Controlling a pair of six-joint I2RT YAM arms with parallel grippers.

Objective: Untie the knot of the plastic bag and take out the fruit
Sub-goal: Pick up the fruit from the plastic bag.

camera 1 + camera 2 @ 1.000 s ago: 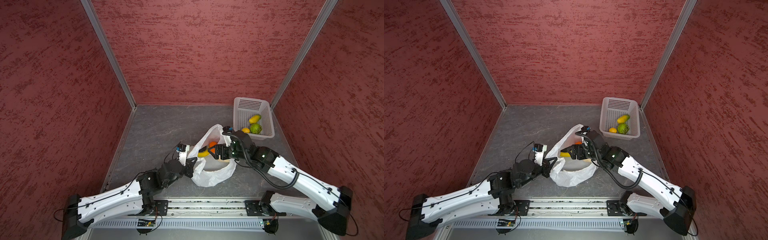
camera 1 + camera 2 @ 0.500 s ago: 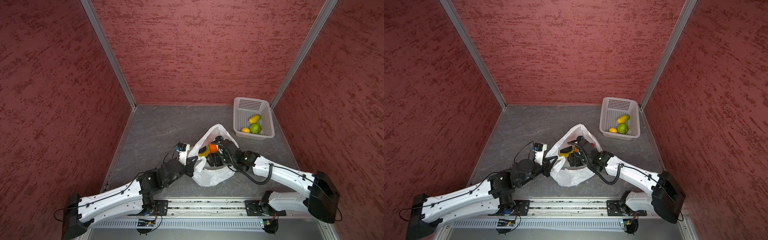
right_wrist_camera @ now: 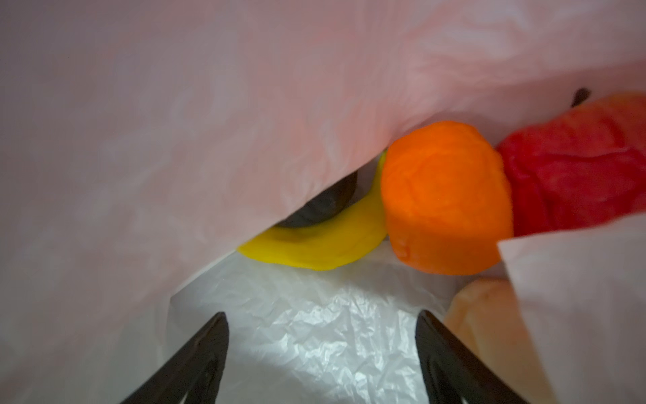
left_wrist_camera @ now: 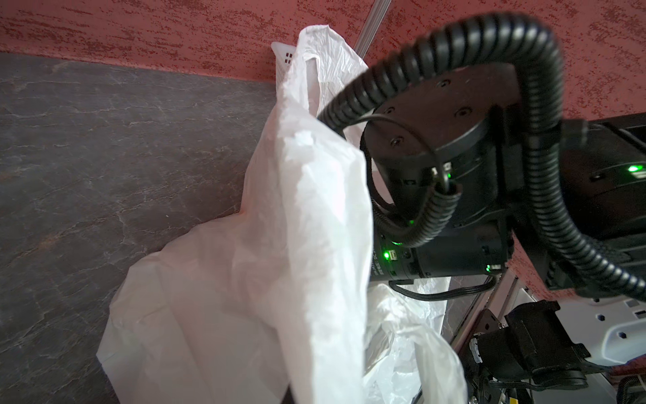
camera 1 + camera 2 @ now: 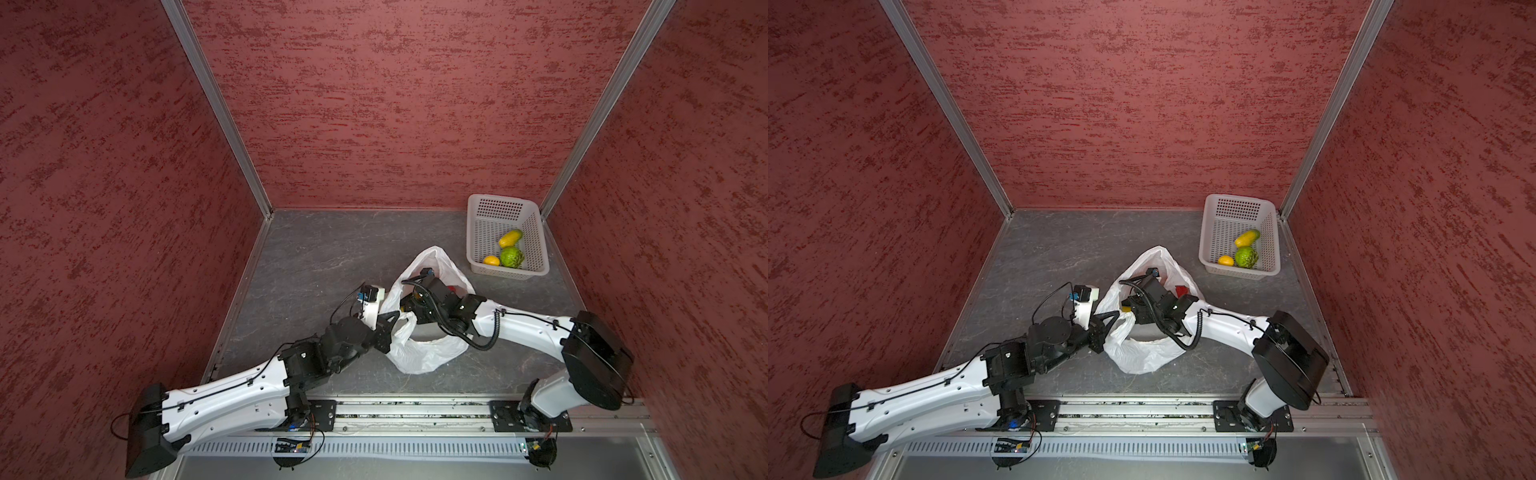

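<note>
Three pieces of fruit already lie in the white basket [image 5: 484,232]: a mango [image 5: 510,238], a lemon [image 5: 491,260] and a bumpy green one [image 5: 512,257]. The basket sits at about two o'clock from the plastic bag [image 5: 424,353], which lies crumpled near the middle of the worktop [image 5: 324,257]. The bag's mouth gapes open, so the untying looks done and the step in hand is emptying it.

The left pincer [image 5: 388,326] is pressed together on the bag's rim at its nine o'clock side, holding the mouth up. The right pincer [image 3: 321,314] is inside the bag with its jaws spread and nothing between them.

Ahead of it lie an orange [image 3: 444,199] touching a yellow banana [image 3: 314,245] and a red apple [image 3: 573,178]. A black piece [image 3: 325,206] is half hidden under a fold, and a beige one [image 3: 479,321] lies just beside one jaw.

The next move probably calls for easing forward around one piece, likely the banana, and closing without catching the thin, crinkly film.
</note>
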